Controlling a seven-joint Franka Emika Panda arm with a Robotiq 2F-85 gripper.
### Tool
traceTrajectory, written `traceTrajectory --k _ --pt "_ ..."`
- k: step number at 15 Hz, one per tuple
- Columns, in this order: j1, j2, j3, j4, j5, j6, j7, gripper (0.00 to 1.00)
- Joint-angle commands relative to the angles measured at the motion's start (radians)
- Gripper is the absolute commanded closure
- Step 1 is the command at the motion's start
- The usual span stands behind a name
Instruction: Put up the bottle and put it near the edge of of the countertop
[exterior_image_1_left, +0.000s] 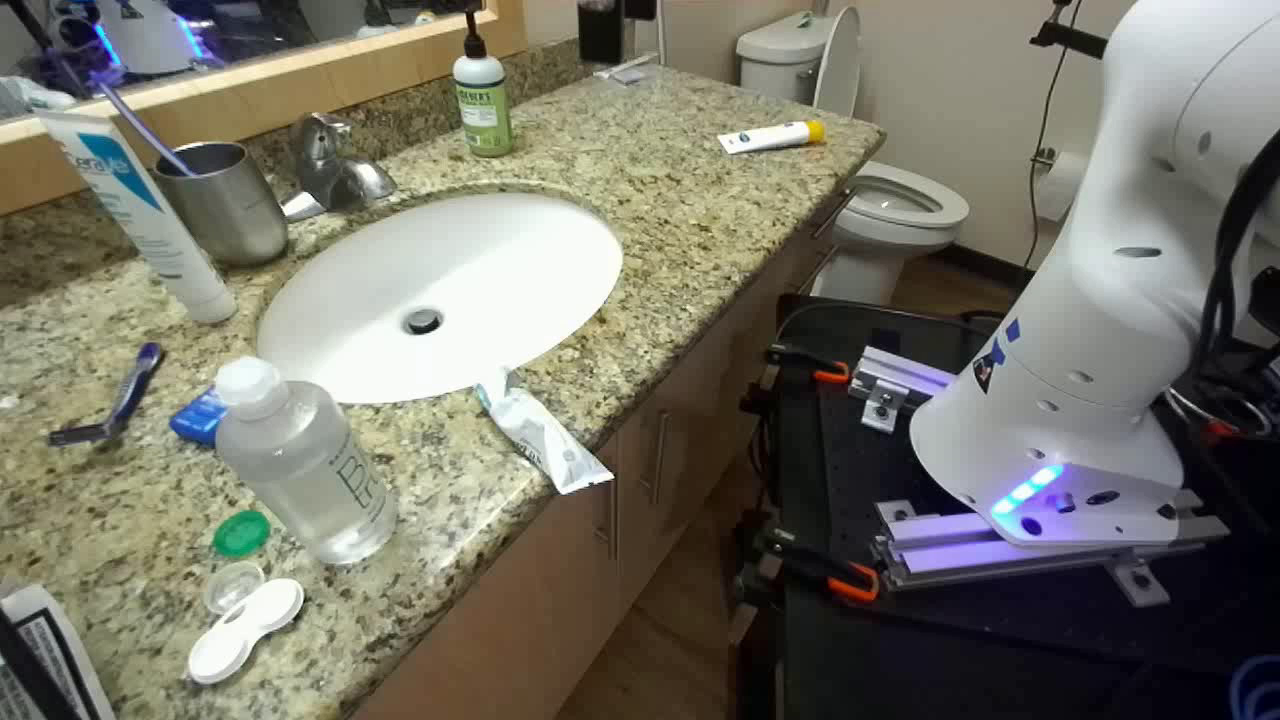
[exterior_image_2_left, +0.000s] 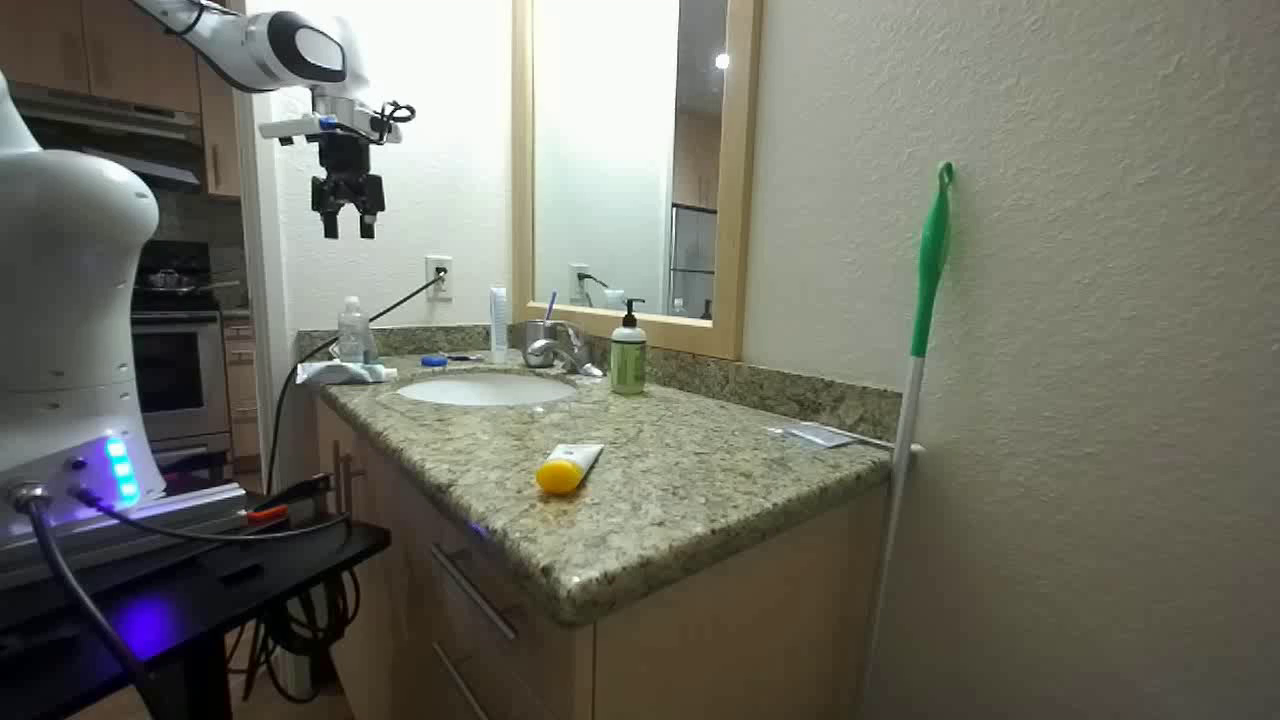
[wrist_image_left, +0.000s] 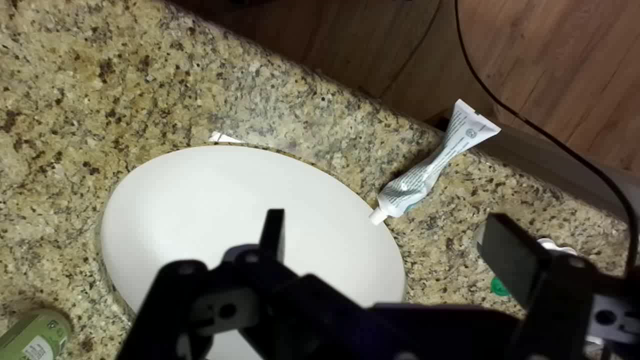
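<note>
The bottle (exterior_image_1_left: 484, 108) is green with a pale label and a black pump top. It stands upright on the countertop (exterior_image_1_left: 690, 190) behind the sink, near the faucet and mirror wall. It also shows in an exterior view (exterior_image_2_left: 628, 362), and partly at the lower left corner of the wrist view (wrist_image_left: 36, 336). The speckled granite countertop (exterior_image_2_left: 470, 440) holds a white oval sink (exterior_image_1_left: 470, 240). My gripper (exterior_image_2_left: 349, 230) is high above the counter, well apart from the bottle. In the wrist view the gripper's fingers (wrist_image_left: 385, 220) are wide apart with nothing between them, over the sink's rim.
A white toothpaste tube (wrist_image_left: 425, 172) overhangs the front edge. A large transparent bottle (exterior_image_1_left: 310, 460), a metal cup (exterior_image_1_left: 225, 205), a standing white tube (exterior_image_1_left: 150, 220) and a faucet (exterior_image_1_left: 340, 170) surround the sink. A yellow-capped tube (exterior_image_2_left: 568, 470) lies near the counter's far end.
</note>
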Motion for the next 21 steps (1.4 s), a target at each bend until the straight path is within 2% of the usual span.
traceTrajectory --k 1,13,14,15,17,21 --pt "-0.016 0.001 0.013 0.002 0.008 -0.002 -0.008 0.0" --pt "-0.016 0.001 0.013 0.002 0.008 -0.002 -0.008 0.0" --pt "-0.024 0.039 0.043 0.008 -0.022 0.022 0.031 0.0" --pt "-0.053 0.055 0.058 0.006 -0.069 0.131 0.078 0.0" --pt "-0.079 0.124 0.021 0.072 -0.068 0.249 0.114 0.0" --pt "-0.163 0.243 -0.048 0.19 -0.041 0.409 0.166 0.0"
